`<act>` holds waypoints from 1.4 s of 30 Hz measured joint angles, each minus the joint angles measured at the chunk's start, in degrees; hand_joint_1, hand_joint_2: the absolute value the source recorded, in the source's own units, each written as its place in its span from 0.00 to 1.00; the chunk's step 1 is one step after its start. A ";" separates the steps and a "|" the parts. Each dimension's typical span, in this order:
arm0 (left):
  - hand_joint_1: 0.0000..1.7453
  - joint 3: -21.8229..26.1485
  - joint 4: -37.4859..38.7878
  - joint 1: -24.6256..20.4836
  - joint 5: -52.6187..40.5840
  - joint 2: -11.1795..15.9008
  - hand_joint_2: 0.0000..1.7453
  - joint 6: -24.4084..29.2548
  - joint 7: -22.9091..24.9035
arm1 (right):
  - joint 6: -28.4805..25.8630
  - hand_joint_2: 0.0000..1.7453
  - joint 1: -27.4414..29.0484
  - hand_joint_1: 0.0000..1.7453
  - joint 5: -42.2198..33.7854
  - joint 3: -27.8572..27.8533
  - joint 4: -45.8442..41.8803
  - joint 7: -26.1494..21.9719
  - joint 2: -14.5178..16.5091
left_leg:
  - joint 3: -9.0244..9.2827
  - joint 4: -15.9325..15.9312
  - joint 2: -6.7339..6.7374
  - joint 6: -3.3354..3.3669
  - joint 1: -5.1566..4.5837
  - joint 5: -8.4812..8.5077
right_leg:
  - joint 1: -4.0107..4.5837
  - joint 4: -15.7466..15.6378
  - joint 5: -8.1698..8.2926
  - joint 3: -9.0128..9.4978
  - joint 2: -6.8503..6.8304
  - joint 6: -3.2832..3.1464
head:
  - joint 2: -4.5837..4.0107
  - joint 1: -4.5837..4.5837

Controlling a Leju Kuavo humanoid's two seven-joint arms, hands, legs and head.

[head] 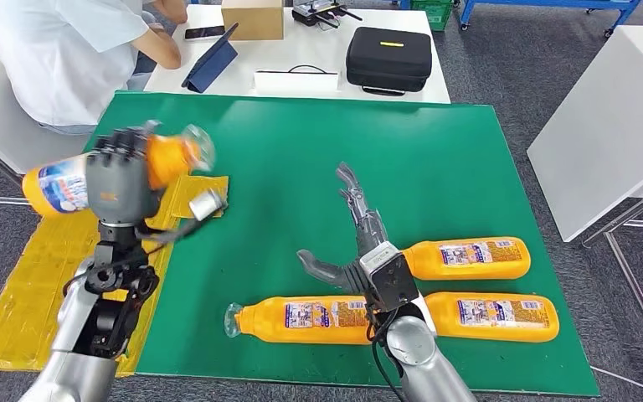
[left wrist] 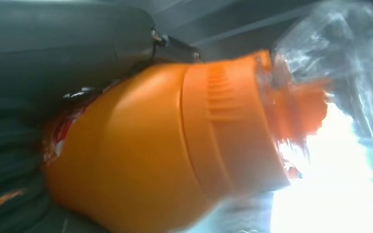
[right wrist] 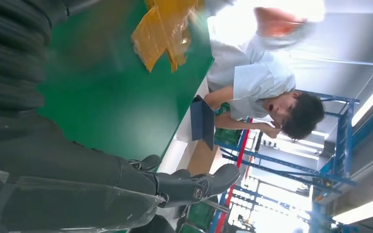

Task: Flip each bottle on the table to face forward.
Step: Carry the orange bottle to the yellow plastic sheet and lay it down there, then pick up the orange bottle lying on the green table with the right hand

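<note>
My left hand (head: 121, 180) grips an orange bottle (head: 167, 159) lifted above the table's left side, its clear cap toward the middle; up close the bottle (left wrist: 175, 145) shows its orange shoulder and clear cap. Three more orange bottles lie on the green mat (head: 301, 151): one (head: 301, 318) at the front with its cap to the left, one (head: 469, 258) to the right, one (head: 490, 316) at the front right. My right hand (head: 356, 243) hovers open over the mat between them, fingers (right wrist: 194, 187) stretched out, holding nothing.
Yellow sheeting (head: 42, 276) covers the table's left edge. A person in a light shirt (head: 67, 50) sits at the far left by a white table with a tablet (head: 211, 63), a cardboard box (head: 253, 18) and a black case (head: 388, 57). Another white table (head: 611, 117) stands right.
</note>
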 joint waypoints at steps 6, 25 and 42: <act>1.00 -26.81 12.38 -4.41 1.11 6.71 1.00 0.00 21.09 | 0.18 1.00 -0.68 0.00 0.75 0.67 0.18 0.44 -0.54 | -0.07 0.00 0.12 -0.04 -0.02 0.14 | -0.06 0.06 0.13 0.43 0.09 -0.07 | 0.00 0.14; 1.00 -29.18 27.84 -6.52 1.99 7.20 1.00 0.13 -1.19 | 0.33 1.00 -1.18 0.00 2.82 1.25 0.79 0.49 -1.26 | -0.15 0.00 0.06 -0.04 0.00 0.13 | -0.05 0.05 0.13 0.37 0.09 -0.07 | 0.00 0.13; 0.00 -9.18 48.66 -9.86 3.57 -0.03 1.00 -5.98 -3.51 | -0.72 1.00 -1.17 0.00 18.47 1.32 2.56 4.02 -0.60 | -0.12 0.00 0.04 -0.05 0.00 0.14 | -0.04 0.05 0.14 0.41 0.08 -0.07 | 0.00 0.13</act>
